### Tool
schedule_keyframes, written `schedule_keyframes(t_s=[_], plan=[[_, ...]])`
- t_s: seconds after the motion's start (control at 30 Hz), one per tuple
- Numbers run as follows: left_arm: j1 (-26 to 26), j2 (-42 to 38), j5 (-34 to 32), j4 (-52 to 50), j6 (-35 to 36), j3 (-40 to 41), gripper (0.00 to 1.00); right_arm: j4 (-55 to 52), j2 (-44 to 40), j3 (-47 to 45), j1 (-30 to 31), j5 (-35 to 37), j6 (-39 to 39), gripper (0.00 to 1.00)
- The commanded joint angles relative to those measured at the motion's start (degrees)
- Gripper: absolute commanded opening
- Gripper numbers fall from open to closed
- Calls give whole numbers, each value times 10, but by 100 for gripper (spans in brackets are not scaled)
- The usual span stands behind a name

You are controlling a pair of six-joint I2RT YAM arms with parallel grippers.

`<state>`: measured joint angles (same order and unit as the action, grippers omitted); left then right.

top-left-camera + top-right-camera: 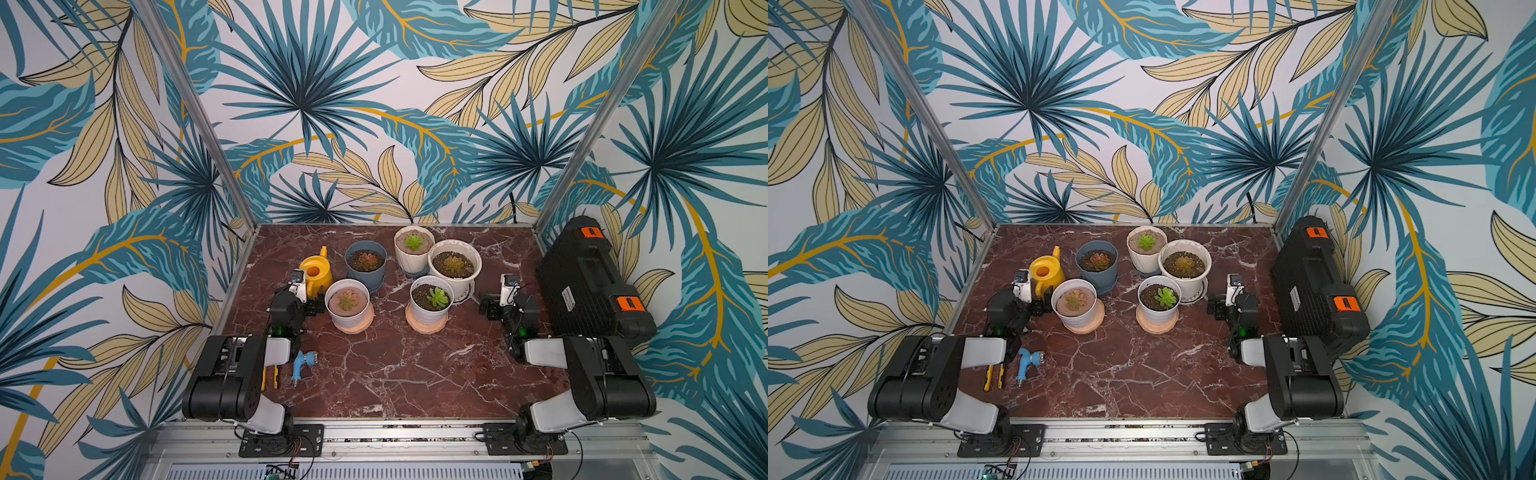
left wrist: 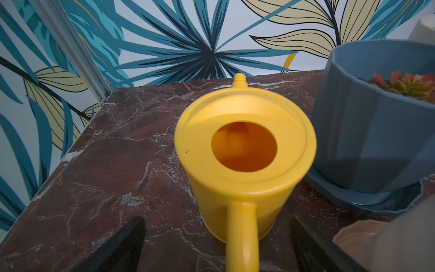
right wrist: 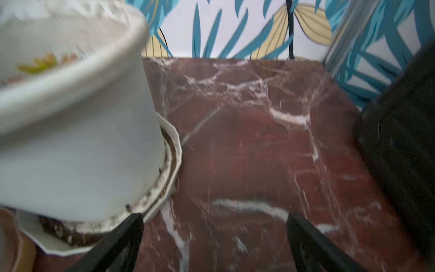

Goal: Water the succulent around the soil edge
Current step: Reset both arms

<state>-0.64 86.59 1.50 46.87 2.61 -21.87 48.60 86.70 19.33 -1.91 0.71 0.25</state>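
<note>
A yellow watering can (image 1: 316,272) (image 1: 1048,271) stands upright at the table's left, spout toward the back wall. Its handle (image 2: 242,235) runs between the fingers of my left gripper (image 2: 216,219) (image 1: 314,306), which is open and does not touch it. Several potted succulents stand mid-table: a reddish one in a blue pot (image 1: 365,261) (image 2: 367,131), a pink one in a white pot (image 1: 347,300) beside my left gripper, and a green one in a white pot (image 1: 432,297). My right gripper (image 3: 214,216) (image 1: 487,308) is open over bare marble beside the large white pot (image 3: 70,141) (image 1: 454,264).
A black case (image 1: 590,282) lies along the table's right edge, close to my right arm. A blue hose nozzle (image 1: 301,363) and a yellow-handled tool (image 1: 270,376) lie at the front left. A ribbed white pot (image 1: 413,242) stands at the back.
</note>
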Motion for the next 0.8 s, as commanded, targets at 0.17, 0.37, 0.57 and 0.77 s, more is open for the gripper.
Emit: schedule_keyframes(t_s=[0.17,0.37,0.57,0.77], plan=[[-3,3,2,-2,6,-15,100,17,-1,34,3,-41,8,100],[-3,4,2,-3,6,-16,100,17,-2,33,3,-40,8,99],[-4,4,1,-2,6,-16,100,17,-2,33,3,-39,7,99],[-3,4,2,-3,6,-16,100,16,-2,34,3,-38,8,100]])
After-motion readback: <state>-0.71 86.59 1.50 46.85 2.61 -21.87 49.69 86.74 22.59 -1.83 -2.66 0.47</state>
